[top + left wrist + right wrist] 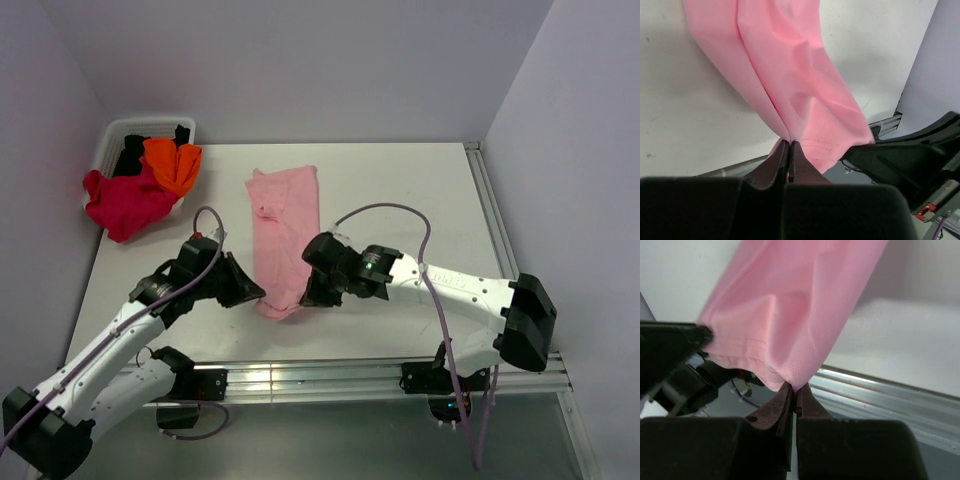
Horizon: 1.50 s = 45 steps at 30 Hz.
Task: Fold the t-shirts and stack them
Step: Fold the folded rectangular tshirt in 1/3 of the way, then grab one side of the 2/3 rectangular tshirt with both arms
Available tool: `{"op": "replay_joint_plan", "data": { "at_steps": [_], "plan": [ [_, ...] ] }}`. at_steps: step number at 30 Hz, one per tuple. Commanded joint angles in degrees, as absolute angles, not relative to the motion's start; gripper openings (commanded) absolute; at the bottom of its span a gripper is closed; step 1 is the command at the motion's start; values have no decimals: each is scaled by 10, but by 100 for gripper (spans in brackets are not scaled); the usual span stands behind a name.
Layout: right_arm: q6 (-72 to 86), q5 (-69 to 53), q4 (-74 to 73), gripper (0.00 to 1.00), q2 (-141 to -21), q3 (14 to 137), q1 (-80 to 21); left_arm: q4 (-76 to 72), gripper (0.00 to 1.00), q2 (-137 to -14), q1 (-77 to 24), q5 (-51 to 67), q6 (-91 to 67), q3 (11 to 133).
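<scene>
Left gripper (790,150) and right gripper (795,392) are each clenched on the near end of the light pink t-shirt (283,220). I see it lying as a narrow strip mid-table (400,190).

Table (400,190) ctr: one shirt (285,225) laid lengthwise, far to near. L gripper (262,294) pinches its near-left corner, R gripper (306,298) its near-right. Basket (108,145) at far-left corner; other shirts (130,200) in it, spilling over front rim.
</scene>
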<state>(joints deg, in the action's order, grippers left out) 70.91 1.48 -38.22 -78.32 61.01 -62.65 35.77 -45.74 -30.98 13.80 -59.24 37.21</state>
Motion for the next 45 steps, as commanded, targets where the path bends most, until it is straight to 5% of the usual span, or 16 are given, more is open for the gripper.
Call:
{"op": "replay_joint_plan", "data": {
  "at_steps": [1, 15, 16, 17, 18, 19, 20, 21, 22, 25, 30, 37, 45],
  "plan": [
    [644, 35, -414, 0, -815, 666, -575, 339, 0, -503, -310, 126, -580, 417],
    [477, -14, -448, 0, -1044, 907, -408, 290, 0, -820, -181, 156, -497, 584],
    [468, -13, -457, 6, -1086, 932, -402, 294, 2, -844, -168, 156, -491, 598],
    [461, -18, -463, 38, -1105, 981, -389, 297, 5, -870, -146, 156, -487, 630],
    [449, -18, -467, 59, -1142, 1007, -383, 303, 9, -921, -137, 155, -483, 647],
    [449, -14, -478, 76, -1160, 1034, -377, 297, 23, -942, -128, 167, -472, 663],
    [447, -13, -504, 82, -1177, 1088, -372, 287, 96, -963, -114, 187, -461, 692],
    [446, -12, -518, 88, -1190, 1112, -362, 288, 100, -1003, -109, 201, -449, 714],
    [446, -11, -531, 100, -1208, 1134, -359, 322, 99, -1023, -105, 195, -429, 742],
    [446, -4, -542, 100, -1195, 1158, -352, 356, 100, -1049, -97, 185, -400, 832],
    [471, -7, -484, 100, -1086, 1022, -352, 364, 99, -990, -76, 194, -385, 849],
    [527, -30, -334, 100, -926, 712, -374, 343, 100, -820, -83, 176, -423, 638],
    [539, -38, -264, 99, -953, 627, -398, 247, 97, -686, -97, 172, -493, 401]
  ]
}}
